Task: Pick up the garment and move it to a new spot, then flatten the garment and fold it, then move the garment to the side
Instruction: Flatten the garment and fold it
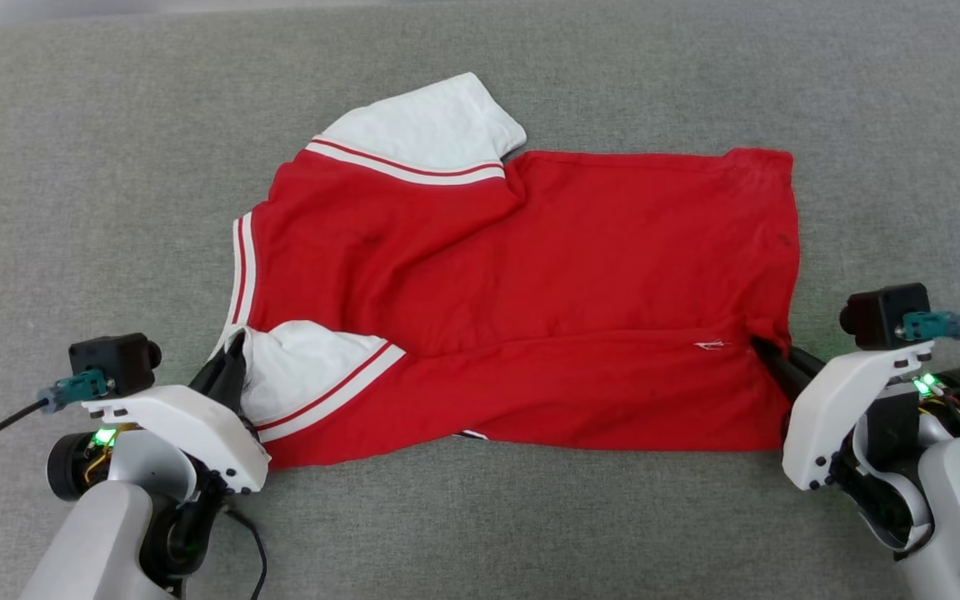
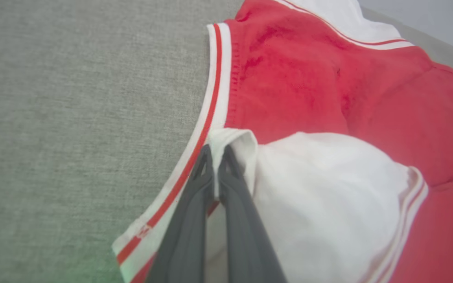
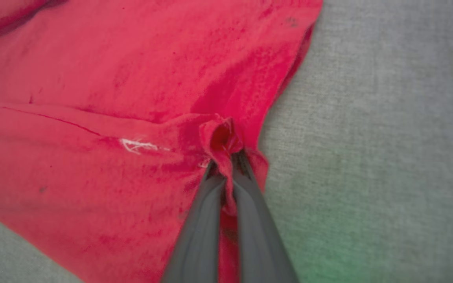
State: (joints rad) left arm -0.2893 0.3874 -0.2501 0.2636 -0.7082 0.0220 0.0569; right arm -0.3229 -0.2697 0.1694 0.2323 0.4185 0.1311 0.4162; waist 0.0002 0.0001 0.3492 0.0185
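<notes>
Grey surface [image 1: 113, 167] under garment [image 1: 530, 275] with illegible white mark [image 1: 709, 344]

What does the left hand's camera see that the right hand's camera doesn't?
Left wrist view, not the right one: a white sleeve, the white-and-red striped trim, and the left gripper shut on a white fold of the shirt.
Right wrist view, not the left one: the right gripper shut on a bunched red edge, with a small white stitch mark beside it.
Both: the red shirt lying on the grey fabric surface, pinched by a shut gripper.
</notes>
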